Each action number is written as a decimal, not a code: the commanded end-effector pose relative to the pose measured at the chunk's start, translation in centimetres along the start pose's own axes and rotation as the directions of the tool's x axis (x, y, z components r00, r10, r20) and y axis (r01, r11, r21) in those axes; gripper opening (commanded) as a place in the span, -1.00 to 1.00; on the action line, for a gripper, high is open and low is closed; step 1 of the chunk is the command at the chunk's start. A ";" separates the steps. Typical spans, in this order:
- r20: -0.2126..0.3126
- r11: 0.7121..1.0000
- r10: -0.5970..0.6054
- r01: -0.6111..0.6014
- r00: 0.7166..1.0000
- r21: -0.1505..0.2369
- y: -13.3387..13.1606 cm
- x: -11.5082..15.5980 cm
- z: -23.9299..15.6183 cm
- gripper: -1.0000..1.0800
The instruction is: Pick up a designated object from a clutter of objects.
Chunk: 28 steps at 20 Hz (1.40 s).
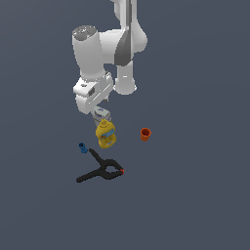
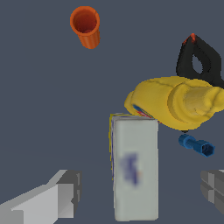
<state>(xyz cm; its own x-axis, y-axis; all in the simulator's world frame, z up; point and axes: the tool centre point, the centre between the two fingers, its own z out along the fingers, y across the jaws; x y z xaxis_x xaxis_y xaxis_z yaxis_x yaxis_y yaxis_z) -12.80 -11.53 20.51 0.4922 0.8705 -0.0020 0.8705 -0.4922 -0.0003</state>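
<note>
A flat, dark slate-grey ground (image 1: 195, 195) fills both views, with no edges or walls in sight. We note the grey-white carton (image 2: 134, 168) standing among the clutter directly under the arm's hand; in the wrist view it lies between the two fingers, its broad pale face toward the camera, a blurred bluish mark near its middle and a thin yellow edge along one side and end. In the exterior view only a small grey patch of it shows just beyond the bottle. The gripper (image 2: 135, 197) has its fingers (image 2: 48, 199) spread wide, one on each side of the carton, neither touching it. The yellow bottle (image 1: 106, 134) stands against the carton's far end, upright, a blue-red label partly visible. Just off the bottle sits a tiny blue piece (image 1: 83, 147), and past it the black spring clamp (image 1: 102, 170) with a red tip, flat on the ground. The small orange cup (image 1: 145, 134) stands upright, well apart, toward the exterior view's right. The white arm (image 1: 105, 53) reaches down from above.
</note>
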 end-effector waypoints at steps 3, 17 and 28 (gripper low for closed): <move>-0.002 1.000 -0.029 0.029 1.000 0.000 -0.3 -0.3 0.3 0.92; -0.001 1.000 -0.031 0.031 1.000 -0.001 -0.4 -0.4 2.7 0.92; 0.000 0.999 -0.033 0.033 0.999 -0.001 -0.4 -0.4 5.0 -1.00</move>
<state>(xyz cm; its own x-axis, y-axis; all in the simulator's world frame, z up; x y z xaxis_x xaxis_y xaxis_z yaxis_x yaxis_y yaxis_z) -13.35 -11.71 15.53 0.4628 0.8864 -0.0019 0.8864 -0.4628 -0.0002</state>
